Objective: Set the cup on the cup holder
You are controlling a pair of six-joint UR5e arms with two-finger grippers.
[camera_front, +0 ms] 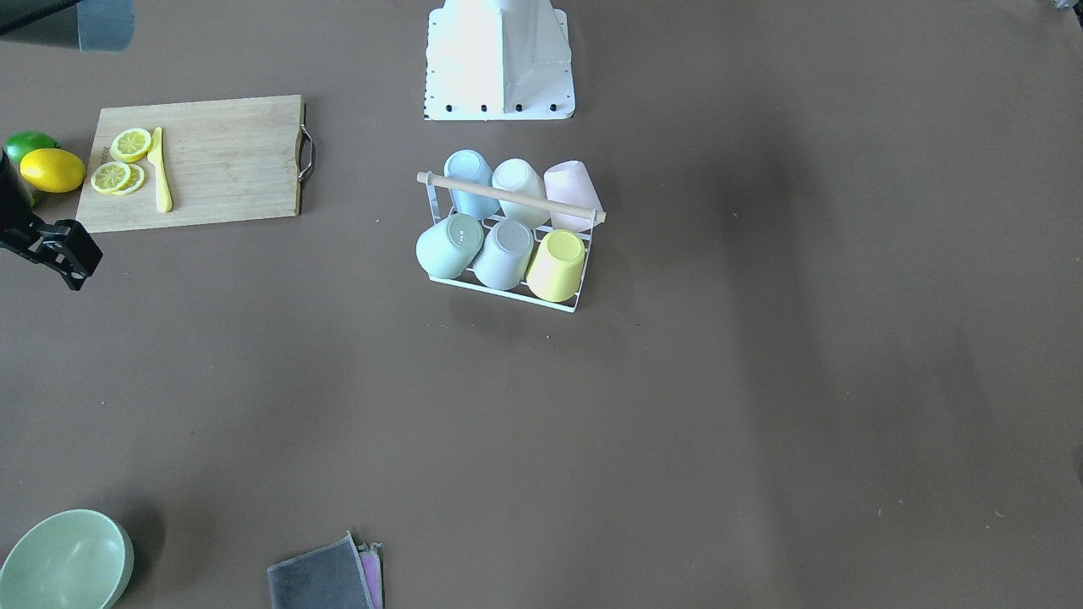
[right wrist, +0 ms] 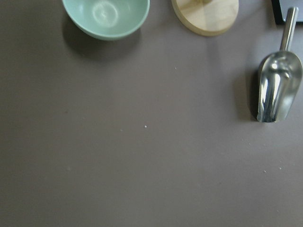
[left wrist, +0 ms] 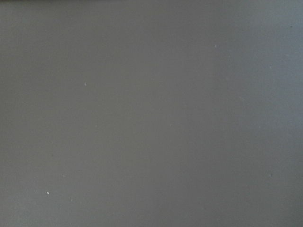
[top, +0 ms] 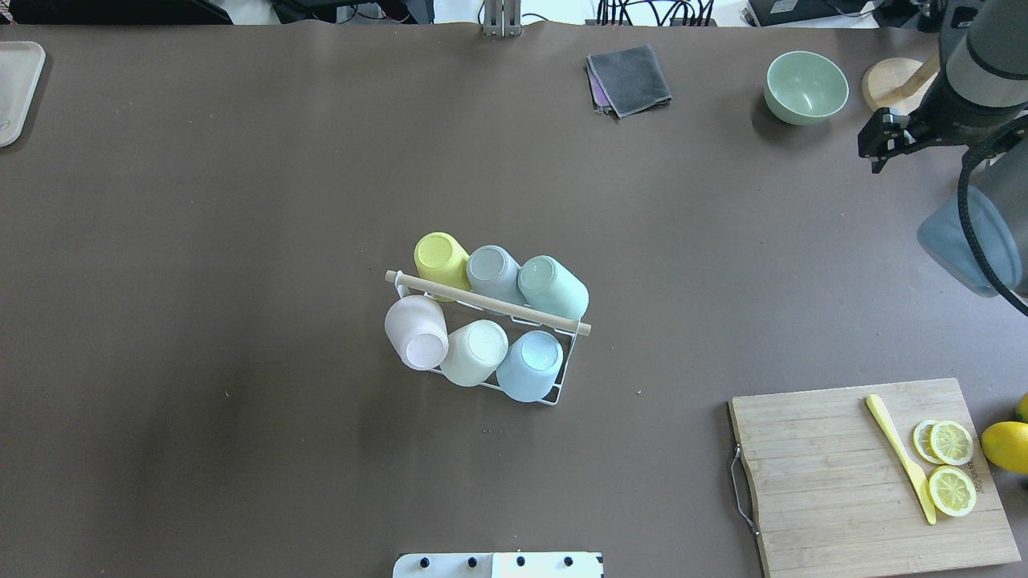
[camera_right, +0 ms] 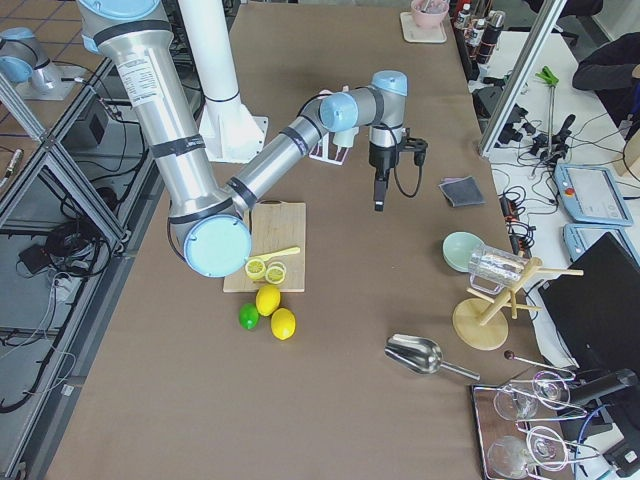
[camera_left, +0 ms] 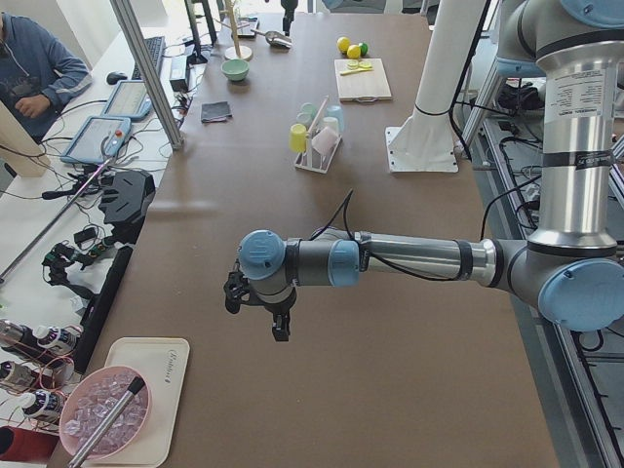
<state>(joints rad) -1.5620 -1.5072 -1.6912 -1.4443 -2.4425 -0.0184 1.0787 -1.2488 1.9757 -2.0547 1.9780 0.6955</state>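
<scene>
Brown desk (top: 241,201), cup holder (top: 490,303) at centre, all six pegs taken by upturned cups (top: 530,365); no loose cup seen. Placing looks finished, and the next move is likely only keeping both arms clear. Right gripper (top: 875,156) hangs at 2 o'clock from the cup holder, pointing down and carrying nothing; finger gap unclear. Left gripper (camera_left: 258,314) hovers low over bare desk out toward 9 o'clock, arm stretched level; its spread cannot be told.

Open bench (top: 241,241) all round the cup holder (top: 554,400), six cups (top: 470,353) filling it, wooden rod (top: 488,303) across its top barring my jaws, cutting board (top: 819,482) and bowl (top: 805,84) well aside
</scene>
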